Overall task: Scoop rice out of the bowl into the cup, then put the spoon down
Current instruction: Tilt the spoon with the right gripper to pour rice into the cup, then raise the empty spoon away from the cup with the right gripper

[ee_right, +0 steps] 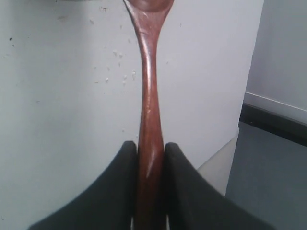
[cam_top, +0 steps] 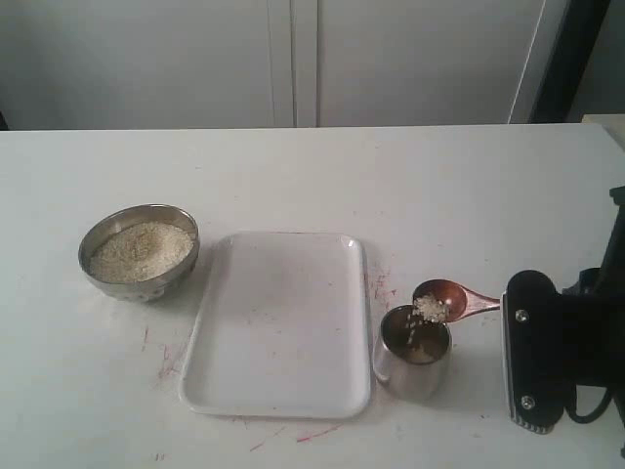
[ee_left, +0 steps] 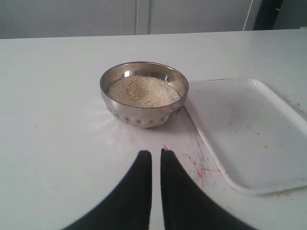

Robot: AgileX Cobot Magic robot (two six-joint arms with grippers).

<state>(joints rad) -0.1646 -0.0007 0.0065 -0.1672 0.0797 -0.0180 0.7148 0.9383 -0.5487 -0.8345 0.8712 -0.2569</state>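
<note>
Reddish-brown wood is what the right gripper [ee_right: 150,148] is clenched on: its two black fingers [ee_right: 117,182] press from both sides on the long thin handle of the slim wooden spoon [cam_top: 444,296]. In the exterior view the spoon's small oval head is tilted just above the mouth of the small, straight-sided, shiny steel cup [cam_top: 412,363]. A clump of off-white rice [cam_top: 430,309] lies at the lower edge of the spoon head, and a thin pale streak of grains goes from it down into the cup.

The cup stands upright on the white table [cam_top: 391,186], just beside the right edge of a white rectangular tray with rounded corners [cam_top: 278,322], near its front corner. I cannot tell if the cup touches the tray. The tray itself has nothing on it.

The round shiny steel bowl with a rolled rim [cam_top: 137,283] stands on the other side of the tray, well apart from the cup, with more rice heaped inside it.

The left gripper [ee_left: 156,155] is over the table, near the bowl. Its black fingers are almost together with only a thin slit between them, and they grasp nothing. Some thin red marks [ee_left: 199,167] are on the table near the tray's edge.
</note>
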